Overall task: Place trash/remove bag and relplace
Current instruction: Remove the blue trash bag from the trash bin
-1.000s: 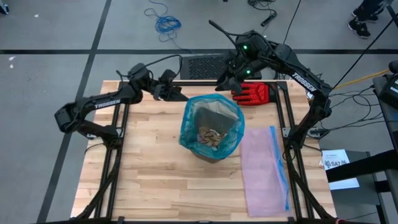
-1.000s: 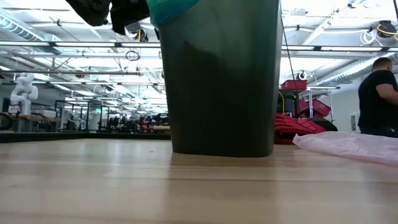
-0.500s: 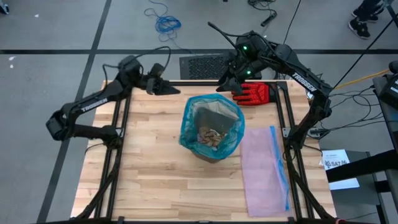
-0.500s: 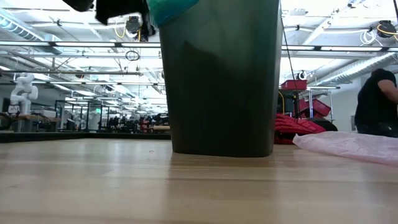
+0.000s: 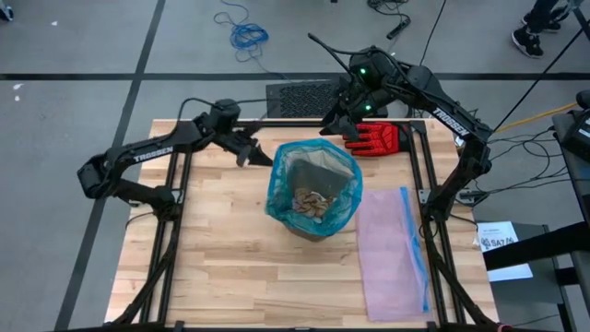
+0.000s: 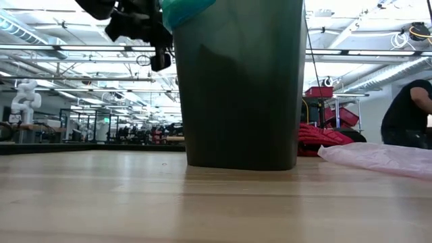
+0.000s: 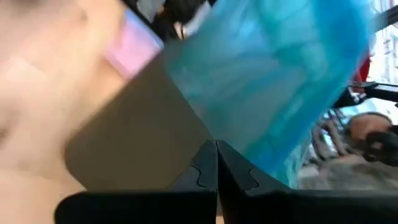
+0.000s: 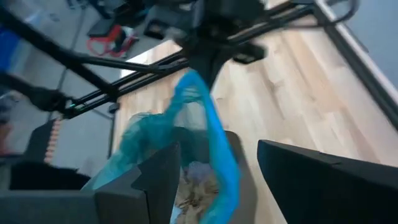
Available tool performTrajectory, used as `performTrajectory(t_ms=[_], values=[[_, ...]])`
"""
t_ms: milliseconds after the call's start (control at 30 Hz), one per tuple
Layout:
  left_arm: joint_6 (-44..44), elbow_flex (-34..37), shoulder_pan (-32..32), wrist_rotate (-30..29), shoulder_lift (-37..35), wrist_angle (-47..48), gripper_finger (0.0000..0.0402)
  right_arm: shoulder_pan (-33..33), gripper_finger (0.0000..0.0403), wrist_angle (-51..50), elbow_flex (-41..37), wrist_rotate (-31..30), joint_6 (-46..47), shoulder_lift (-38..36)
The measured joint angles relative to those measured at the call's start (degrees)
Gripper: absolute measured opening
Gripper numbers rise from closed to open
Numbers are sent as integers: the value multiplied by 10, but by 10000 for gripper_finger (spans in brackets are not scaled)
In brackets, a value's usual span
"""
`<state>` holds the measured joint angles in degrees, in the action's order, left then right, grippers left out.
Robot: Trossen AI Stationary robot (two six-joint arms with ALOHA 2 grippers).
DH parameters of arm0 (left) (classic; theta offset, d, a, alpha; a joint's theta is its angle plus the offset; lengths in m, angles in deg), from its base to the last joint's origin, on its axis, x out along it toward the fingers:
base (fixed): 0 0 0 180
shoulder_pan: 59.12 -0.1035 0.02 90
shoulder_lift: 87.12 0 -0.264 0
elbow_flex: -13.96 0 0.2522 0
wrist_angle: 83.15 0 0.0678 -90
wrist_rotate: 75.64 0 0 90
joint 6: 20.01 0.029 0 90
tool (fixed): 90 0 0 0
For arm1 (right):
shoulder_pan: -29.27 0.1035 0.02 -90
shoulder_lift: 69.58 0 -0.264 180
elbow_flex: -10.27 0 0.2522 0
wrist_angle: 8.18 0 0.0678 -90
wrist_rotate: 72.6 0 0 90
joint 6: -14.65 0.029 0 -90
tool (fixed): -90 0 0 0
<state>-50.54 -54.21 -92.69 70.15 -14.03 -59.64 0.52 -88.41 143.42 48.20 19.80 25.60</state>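
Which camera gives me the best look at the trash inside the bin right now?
The high view: it looks straight down into the bag, showing the trash piled at the bottom. The right wrist view catches a blurred glimpse of trash past the bag rim. The low view shows only the bin's dark wall; the left wrist view shows no trash.

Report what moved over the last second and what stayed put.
The left pincer, shut and empty, swung out toward the table's far edge, then came back down beside the bag's left rim. The right pincer held open above the bin's far side. Bag, trash, red glove and pink bag stayed.
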Motion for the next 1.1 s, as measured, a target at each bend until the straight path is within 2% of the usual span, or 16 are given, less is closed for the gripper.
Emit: performTrajectory(t_ms=[133, 233, 467, 733, 967, 1100], values=[[-21, -2, 34, 29, 4, -10, 0, 0, 208, -44, 0, -37, 3, 3], [-27, -11, 45, 37, -5, -22, 0, 0, 208, -79, 0, -38, 3, 7], [-51, -38, 37, 41, -31, -36, 0, 4, 201, -84, 0, -35, -1, 10], [-51, -56, 34, 38, -36, -35, 0, 4, 111, -89, 0, -38, -26, 34], [-51, -56, 33, 26, -36, -33, 0, 4, 67, -87, 0, -18, -35, 54], [-51, -56, 33, 25, -36, -33, 0, 7, 15, -86, 0, -8, -48, 53]])
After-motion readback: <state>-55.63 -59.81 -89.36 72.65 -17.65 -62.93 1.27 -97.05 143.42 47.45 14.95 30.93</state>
